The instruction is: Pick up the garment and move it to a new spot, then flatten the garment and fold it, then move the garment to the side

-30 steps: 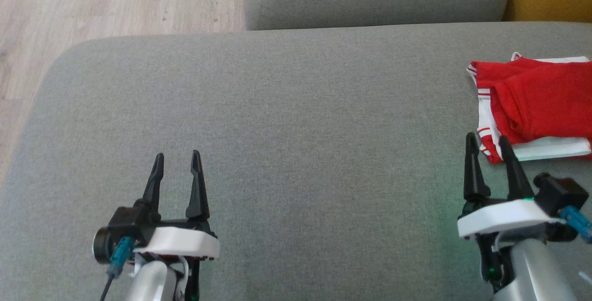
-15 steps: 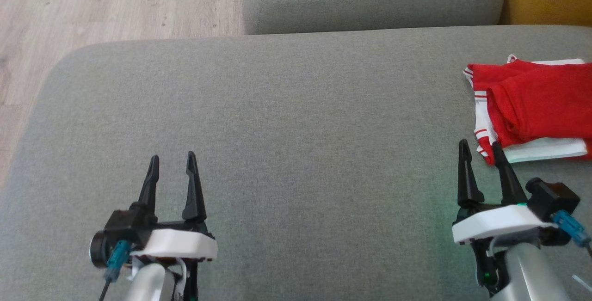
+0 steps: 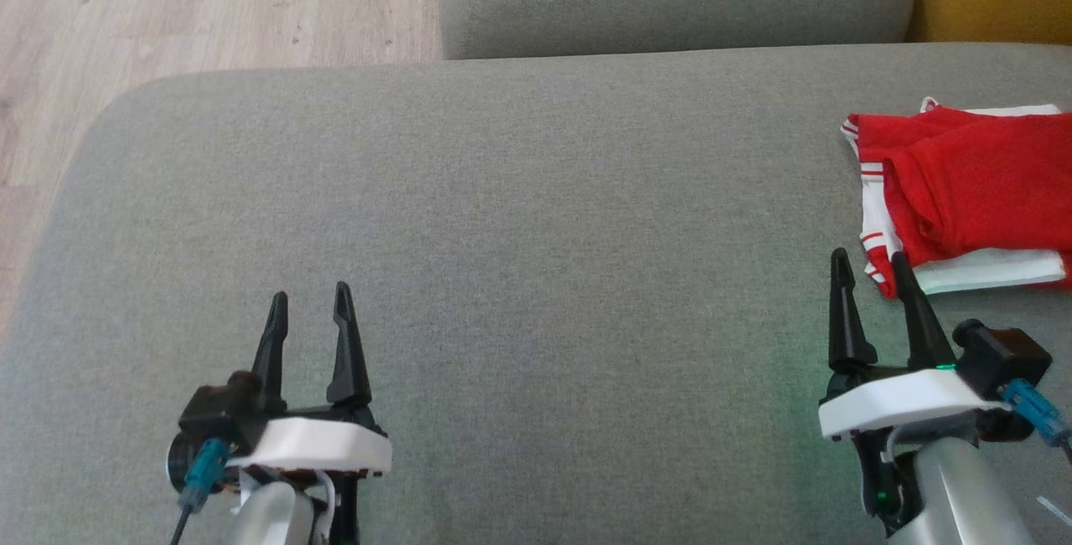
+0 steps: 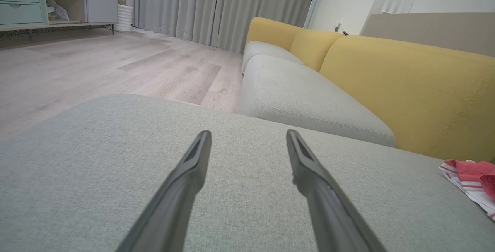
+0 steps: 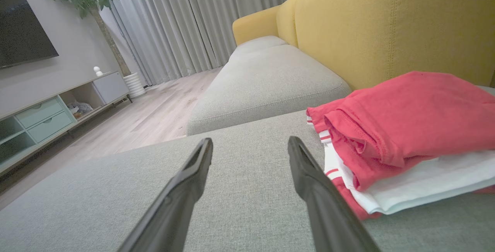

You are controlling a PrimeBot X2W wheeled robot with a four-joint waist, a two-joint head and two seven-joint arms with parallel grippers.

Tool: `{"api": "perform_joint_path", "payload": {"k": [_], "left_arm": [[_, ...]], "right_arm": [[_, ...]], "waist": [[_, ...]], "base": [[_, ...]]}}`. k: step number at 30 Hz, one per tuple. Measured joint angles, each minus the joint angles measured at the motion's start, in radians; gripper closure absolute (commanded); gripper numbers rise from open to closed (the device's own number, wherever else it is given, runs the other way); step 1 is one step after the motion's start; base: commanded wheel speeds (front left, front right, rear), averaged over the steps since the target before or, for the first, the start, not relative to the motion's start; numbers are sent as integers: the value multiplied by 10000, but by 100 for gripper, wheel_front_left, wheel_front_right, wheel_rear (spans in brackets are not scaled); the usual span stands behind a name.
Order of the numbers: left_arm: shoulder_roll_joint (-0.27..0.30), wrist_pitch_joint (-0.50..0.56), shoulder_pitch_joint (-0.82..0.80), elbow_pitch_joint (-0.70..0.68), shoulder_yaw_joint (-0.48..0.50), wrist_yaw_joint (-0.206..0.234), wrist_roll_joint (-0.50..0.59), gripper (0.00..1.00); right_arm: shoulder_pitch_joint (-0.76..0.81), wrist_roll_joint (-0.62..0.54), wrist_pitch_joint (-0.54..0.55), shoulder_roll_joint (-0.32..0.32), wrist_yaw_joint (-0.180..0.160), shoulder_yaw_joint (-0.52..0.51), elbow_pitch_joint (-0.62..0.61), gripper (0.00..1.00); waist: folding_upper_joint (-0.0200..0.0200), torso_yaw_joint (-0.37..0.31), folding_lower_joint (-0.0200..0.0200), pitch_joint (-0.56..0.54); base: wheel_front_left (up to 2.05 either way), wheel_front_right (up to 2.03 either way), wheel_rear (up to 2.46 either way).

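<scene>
The garment [image 3: 963,185] lies at one o'clock, just beside the nearer right claw [image 3: 869,259]; it and the left claw [image 3: 310,294] gape wide, empty.

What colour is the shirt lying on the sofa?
The shirt is red with white parts and red-and-white striped edges. It shows best in the right wrist view.

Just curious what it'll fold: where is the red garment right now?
In the head view the red garment lies far right on the grey cushion, just beyond the right gripper.
</scene>
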Motion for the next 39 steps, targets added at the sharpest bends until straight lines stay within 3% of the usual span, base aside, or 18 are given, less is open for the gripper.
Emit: {"api": "perform_joint_path", "payload": {"k": [16,17,23,39], "left_arm": [[0,0,0,-35,165,-35,-871,0],[-2,6,2,36,163,-31,-895,100],[-6,79,591,798,161,-31,-989,100],[-6,548,603,660,366,-211,-2458,100]], "right_arm": [[0,-77,0,0,-2,59,-2,0],[9,-71,6,4,0,56,63,100],[684,44,100,15,-2,48,867,100],[662,1720,529,15,-2,-82,681,100]], "waist": [[0,-66,0,-18],[0,-65,0,-17],[0,-71,0,-26],[0,-104,0,-85]], "base": [[0,0,0],[0,0,0],[0,0,0],[0,0,0]]}}
